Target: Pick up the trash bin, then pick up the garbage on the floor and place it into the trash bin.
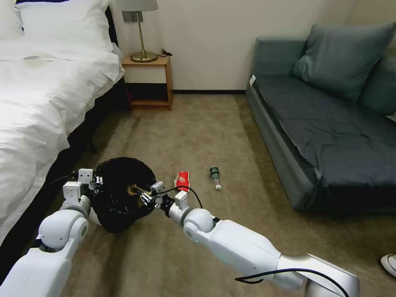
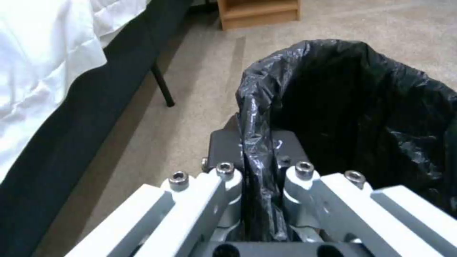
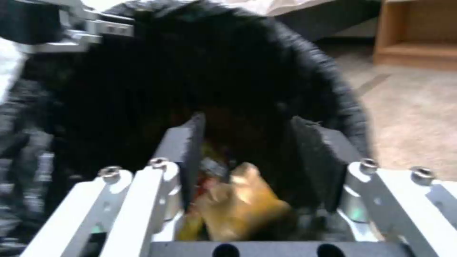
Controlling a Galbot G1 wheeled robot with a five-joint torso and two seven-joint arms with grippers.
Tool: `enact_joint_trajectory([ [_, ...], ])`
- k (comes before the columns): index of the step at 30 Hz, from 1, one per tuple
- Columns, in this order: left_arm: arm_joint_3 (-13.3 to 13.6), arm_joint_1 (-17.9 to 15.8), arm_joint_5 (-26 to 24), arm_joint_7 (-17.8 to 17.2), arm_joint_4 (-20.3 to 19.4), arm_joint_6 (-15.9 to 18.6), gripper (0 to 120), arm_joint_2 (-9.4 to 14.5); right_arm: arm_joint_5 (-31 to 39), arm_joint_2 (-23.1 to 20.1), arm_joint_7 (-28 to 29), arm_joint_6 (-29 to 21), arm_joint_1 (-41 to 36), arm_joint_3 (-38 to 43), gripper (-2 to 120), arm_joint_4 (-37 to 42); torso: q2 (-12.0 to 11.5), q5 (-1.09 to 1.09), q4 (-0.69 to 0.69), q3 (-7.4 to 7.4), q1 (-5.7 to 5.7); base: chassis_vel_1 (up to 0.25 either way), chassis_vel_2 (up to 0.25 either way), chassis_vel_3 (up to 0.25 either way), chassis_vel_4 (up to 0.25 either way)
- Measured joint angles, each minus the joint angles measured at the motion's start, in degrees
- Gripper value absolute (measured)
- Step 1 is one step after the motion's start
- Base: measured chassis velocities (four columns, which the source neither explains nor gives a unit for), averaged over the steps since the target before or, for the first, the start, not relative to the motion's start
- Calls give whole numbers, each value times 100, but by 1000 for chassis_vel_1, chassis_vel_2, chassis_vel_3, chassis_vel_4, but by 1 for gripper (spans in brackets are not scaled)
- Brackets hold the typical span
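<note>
The trash bin (image 1: 117, 206), lined with a black bag, hangs tilted off the carpet. My left gripper (image 1: 95, 181) (image 2: 257, 142) is shut on its rim, the bag (image 2: 357, 107) pinched between the pads. My right gripper (image 1: 141, 194) (image 3: 247, 135) sits at the bin's mouth (image 3: 214, 71), fingers apart. A crumpled gold-brown wrapper (image 3: 238, 203) (image 1: 132, 190) lies below them in the bin, touching neither finger. On the floor just beyond lie a red-and-white packet (image 1: 182, 180) and a small clear bottle (image 1: 215, 176) with a green label.
A bed (image 1: 37, 103) with white covers runs along the left. A wooden nightstand (image 1: 148, 82) with a lamp stands at the back. A dark sofa (image 1: 321, 123) fills the right side. A white shoe (image 1: 388, 264) shows at the right edge.
</note>
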Motion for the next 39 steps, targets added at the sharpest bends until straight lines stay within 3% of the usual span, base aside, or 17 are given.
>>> enact_joint_trajectory([
  [1,0,0,0,0,0,0,5,0,0,0,0,0,0,0,50,0,0,0,0,0,0,0,0,0,0],
  [4,-24,11,-10,3,0,-5,5,21,-215,-34,366,98,-4,71,67,59,0,0,1,0,0,0,0,0,0],
  [7,-29,10,-14,5,0,-6,5,24,-243,-52,452,101,-11,113,70,111,0,0,0,0,0,0,0,0,0],
  [9,-44,11,-34,8,-8,-12,5,40,-344,-135,616,97,-22,249,85,252,0,1,1,0,0,0,0,0,0],
  [10,-44,11,-34,8,-8,-12,5,40,-344,-135,616,97,-22,249,85,252,0,1,1,0,0,0,0,0,0],
  [14,-66,14,-60,9,-17,-13,5,70,-364,-397,783,-8,-40,516,99,461,0,2,0,0,0,0,0,0,0],
  [27,-75,8,-183,-40,-105,8,5,237,-331,-1135,727,-20,-391,1075,100,197,0,1,-1,0,0,0,0,0,0],
  [39,-14,26,-139,-37,-88,-6,5,181,-71,-1214,632,-16,-665,1411,100,-319,0,1,0,0,0,0,0,0,0],
])
